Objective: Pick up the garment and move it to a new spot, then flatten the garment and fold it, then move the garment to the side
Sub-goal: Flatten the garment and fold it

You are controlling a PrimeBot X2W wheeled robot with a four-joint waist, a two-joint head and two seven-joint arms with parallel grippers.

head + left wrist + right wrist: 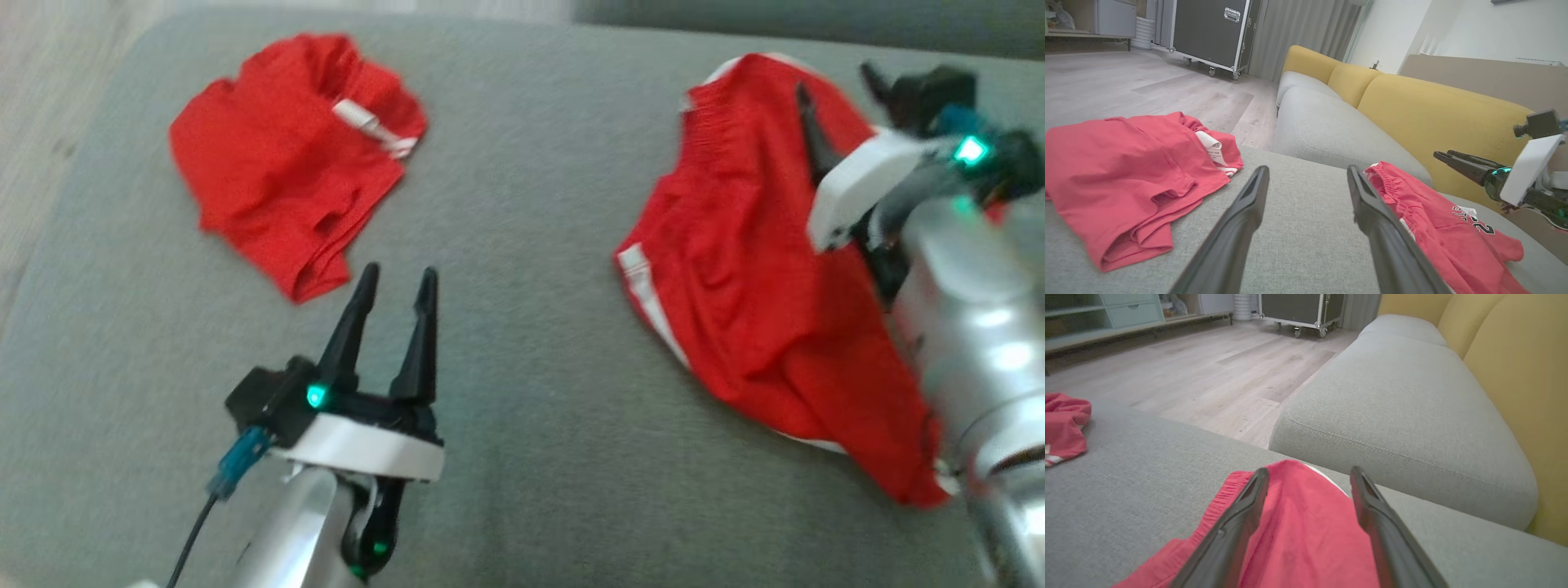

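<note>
Looking down from the robot's head, the view takes in a wide grey cushion (522,245) with two red garments lying on it, well apart. The view is slightly blurred.

The striped red garment (735,269) lies on the robot's right side of the cushion. It is rumpled rather than flat, with a gathered elastic waistband at its far end and white stripes along its near left edge. The left wrist view shows a white and black number printed on it.

The right gripper (837,82) sits above the far end of this garment, near the waistband. In the right wrist view its two dark fingers (1249,514) stand wide apart, with red fabric showing between and beneath them. The jaws grip nothing.

The left gripper (400,273) hovers over bare grey fabric between the two garments, fingers pointing away from the robot. Its jaws are also wide open and empty.

The second red garment (277,180) lies on the far left of the cushion, loosely folded, with a white label showing at its far edge.

Beyond the cushion, the wrist views show a grey sofa seat (1404,404) with a yellow backrest (1433,114), pale wooden flooring (1147,85) and a black wheeled case (1208,28).
</note>
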